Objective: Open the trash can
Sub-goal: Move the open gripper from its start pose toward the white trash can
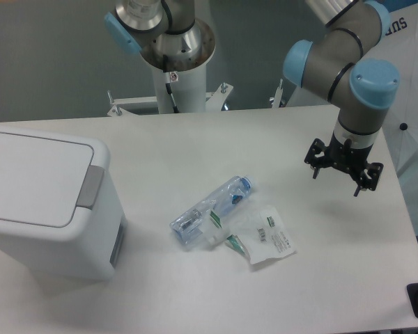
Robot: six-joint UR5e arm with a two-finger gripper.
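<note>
The trash can (45,202) is a large white boxy bin at the table's left edge. Its flat white lid (35,177) is down, and a grey push tab (92,186) sits on the lid's right edge. My gripper (337,182) hangs above the right side of the table, far to the right of the bin and well apart from it. Its black fingers point down, spread apart, with nothing between them.
A crushed clear plastic bottle (210,211) with a blue cap lies mid-table, with a clear plastic wrapper (265,236) just right of it. The robot's white base column (173,76) stands behind the table's far edge. The table's right edge is close under the arm.
</note>
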